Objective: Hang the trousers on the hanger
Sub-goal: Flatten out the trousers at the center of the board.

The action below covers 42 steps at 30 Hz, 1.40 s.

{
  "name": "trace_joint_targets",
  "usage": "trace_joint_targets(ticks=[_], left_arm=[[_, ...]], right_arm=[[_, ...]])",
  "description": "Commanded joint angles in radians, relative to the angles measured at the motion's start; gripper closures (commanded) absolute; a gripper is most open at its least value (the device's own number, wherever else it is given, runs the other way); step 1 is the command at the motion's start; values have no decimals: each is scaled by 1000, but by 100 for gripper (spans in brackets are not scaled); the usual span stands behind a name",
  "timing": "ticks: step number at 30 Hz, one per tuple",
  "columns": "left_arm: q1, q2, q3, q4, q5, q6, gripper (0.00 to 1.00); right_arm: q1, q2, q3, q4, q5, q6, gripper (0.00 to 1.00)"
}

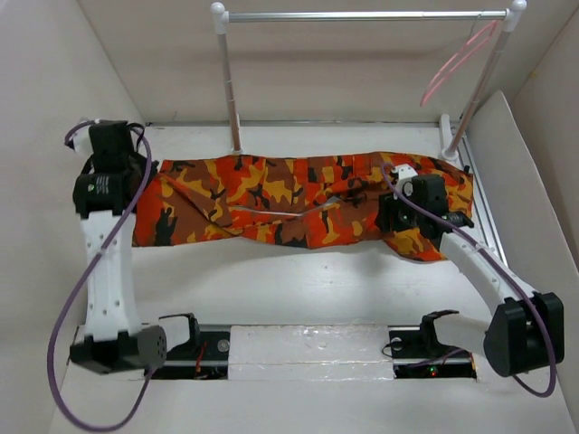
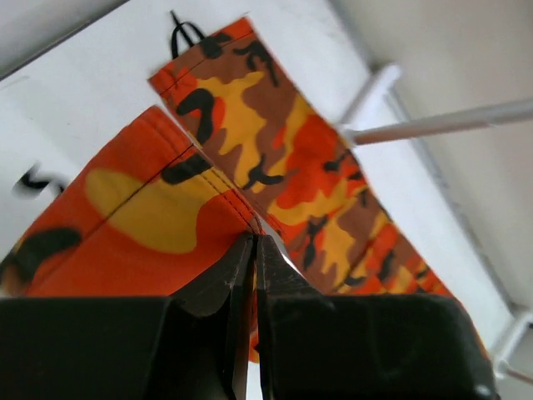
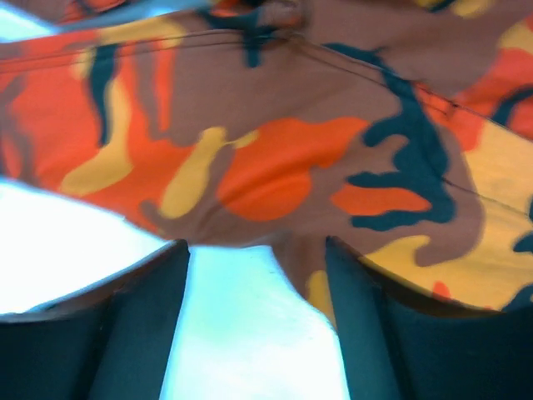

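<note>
The camouflage trousers point(image 1: 298, 203) lie spread across the table with the end of one leg held up, legs to the left, waist to the right. My left gripper point(image 1: 140, 181) is at their left end. In the left wrist view it point(image 2: 255, 242) is shut on the hem of one leg point(image 2: 150, 217). The other leg point(image 2: 250, 117), with a small black strap point(image 2: 185, 35), lies beyond it. My right gripper point(image 1: 394, 221) is low over the trousers' right part. In the right wrist view it point(image 3: 254, 246) is open, bare table between the fingers and the cloth edge point(image 3: 275, 167) just ahead. The pink hanger point(image 1: 457, 59) hangs on the rail at top right.
The rail's silver bar point(image 1: 362, 15) spans the back on two white posts point(image 1: 231, 90), which stand just behind the trousers. It also shows in the left wrist view point(image 2: 441, 125). Pale walls close the left, back and right sides. A metal frame point(image 1: 484, 217) runs along the right edge.
</note>
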Motion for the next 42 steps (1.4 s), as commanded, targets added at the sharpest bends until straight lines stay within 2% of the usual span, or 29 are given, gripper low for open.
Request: trace_joint_targets(ticks=[1,3,5,6,8,9,11,12,13,15,17,20,23,25,27,32,34,35,36,38,39,41,42], left_arm=[[36,73,-60,143,-55,7,100],[36,104,-88,141,-99,2,100],[36,87,-147,158,-81,11,100],[36,70,-172,178,-75,14,100],[36,21,-226,204,-65,24,100],[36,14,-229,204,-68,24,100],[36,9,-223,200,-68,30,100],[36,13,-217,206,-64,43,100],[36,14,-217,206,-64,51,100],[36,24,-221,218,-79,65,100],[36,36,-223,224,-99,77,100],[36,20,-217,238,-61,76,100],[36,12,-208,218,-52,70,100],[27,4,-214,207,-53,60,100],[27,-9,-238,197,-67,53,100],[27,-13,-250,177,-120,63,100],[36,-5,-247,172,-128,68,100],[36,-3,-255,177,-131,71,100],[36,-6,-260,183,-131,73,100],[36,-9,-275,192,-124,73,100],[36,-11,-278,192,-125,74,100],[36,-11,-287,193,-146,85,100],[36,-8,-290,193,-156,94,100]], right_arm=[[45,-62,-8,-11,-28,-40,42],[72,-107,-22,-29,-46,-55,78],[134,-125,-30,-14,-92,-83,96],[164,-127,-24,-20,-116,-119,100],[275,-96,23,-63,-92,-153,100],[307,-78,42,-70,-44,-172,97],[359,-5,93,-58,-32,-173,81],[375,53,132,-34,-149,-199,51],[375,54,133,-14,-150,-199,51],[453,140,204,-32,-146,-240,39],[515,192,252,-96,-99,-267,36],[614,209,175,-20,10,-273,29],[614,244,168,29,60,-276,26],[614,333,203,40,89,-303,23],[614,414,232,55,167,-317,23],[605,465,254,160,279,-276,26],[605,512,269,141,334,-271,30],[605,523,266,144,365,-262,35],[605,525,260,152,392,-255,51],[591,511,236,175,394,-241,73],[582,501,225,184,390,-238,90],[582,461,208,193,411,-239,100],[570,448,202,189,411,-245,100]])
